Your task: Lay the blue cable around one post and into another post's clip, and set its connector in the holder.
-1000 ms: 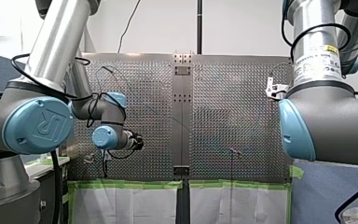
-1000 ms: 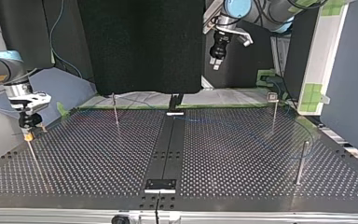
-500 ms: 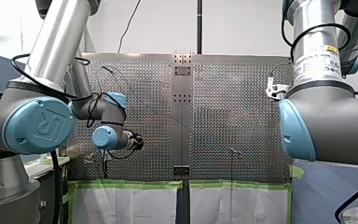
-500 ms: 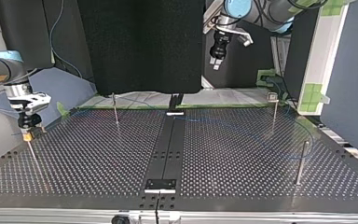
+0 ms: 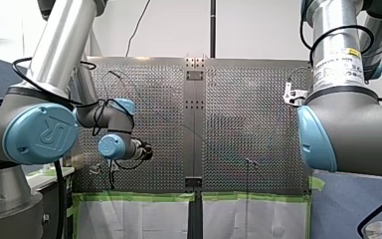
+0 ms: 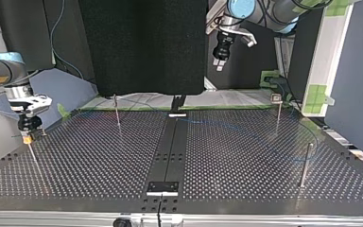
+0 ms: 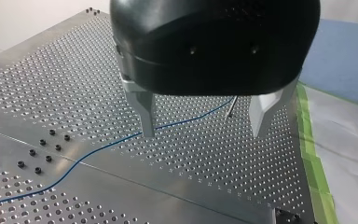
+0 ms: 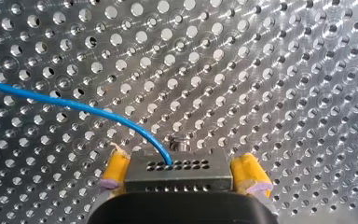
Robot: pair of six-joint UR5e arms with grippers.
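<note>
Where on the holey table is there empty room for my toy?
The biggest bare patch is at the top view's left, between the thin post, the black middle strip and the table's near edge. The other side is busier: the blue cable loops there past two posts. My right gripper hangs at that view's left edge.

Perforated metal table [image 6: 90, 161] with a dark centre strip [image 6: 172, 146].
A blue cable [image 7: 98, 149] lies across it; slim posts [image 6: 117, 111] stand left and right of the strip.
</note>
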